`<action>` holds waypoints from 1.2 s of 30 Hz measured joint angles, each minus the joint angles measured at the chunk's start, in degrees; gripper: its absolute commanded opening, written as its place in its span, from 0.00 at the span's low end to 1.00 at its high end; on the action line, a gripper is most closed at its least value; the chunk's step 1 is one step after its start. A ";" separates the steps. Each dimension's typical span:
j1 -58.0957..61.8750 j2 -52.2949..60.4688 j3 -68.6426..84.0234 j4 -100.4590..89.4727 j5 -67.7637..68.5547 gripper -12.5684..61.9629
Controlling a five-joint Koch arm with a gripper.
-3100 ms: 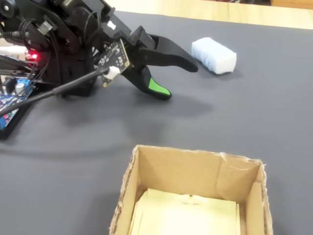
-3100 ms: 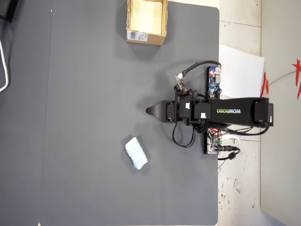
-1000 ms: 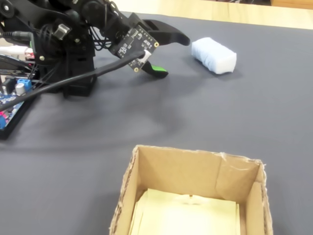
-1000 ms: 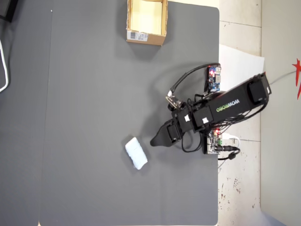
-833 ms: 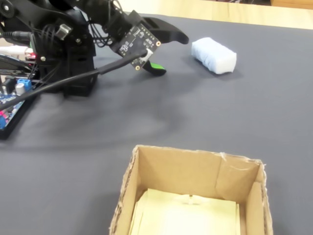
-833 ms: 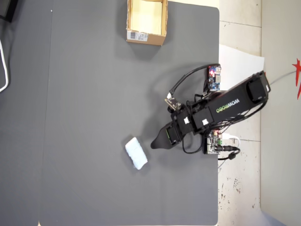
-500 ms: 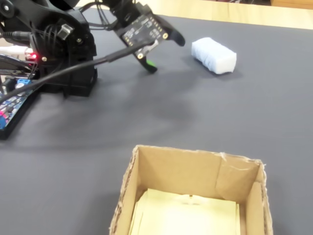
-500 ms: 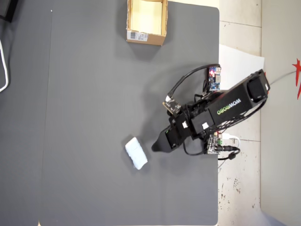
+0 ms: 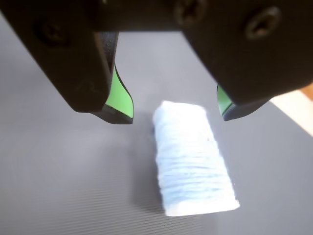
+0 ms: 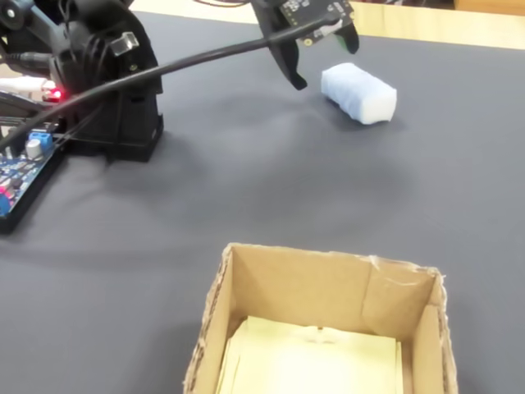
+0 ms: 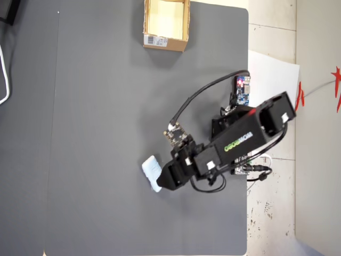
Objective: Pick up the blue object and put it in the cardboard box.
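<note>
- In the fixed view, the cardboard box (image 10: pixel 328 305) stands nearest, open-topped, by the counter (image 10: pixel 205 189) edge.
- Farther back, the blue object (image 10: pixel 358 93) lies mid-counter.
- The claw (image 9: pixel 177 112) hangs partly open just above it, gripping nothing.

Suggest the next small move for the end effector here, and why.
Probably lower it straight down over the blue lump, then close. In the wrist view the end effector is open, with a green-padded tip either side of the lump's near end and not touching it. The lump lies flat on the gray mat, and the cardboard box is well away, so grasping comes first.
</note>
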 measured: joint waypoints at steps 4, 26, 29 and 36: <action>-1.14 -6.94 -4.48 0.35 0.00 0.60; -3.78 -18.72 -14.41 1.58 -2.46 0.27; -3.78 -16.79 -14.41 1.58 -2.46 0.27; -3.16 -10.20 -9.05 -4.04 -2.37 0.27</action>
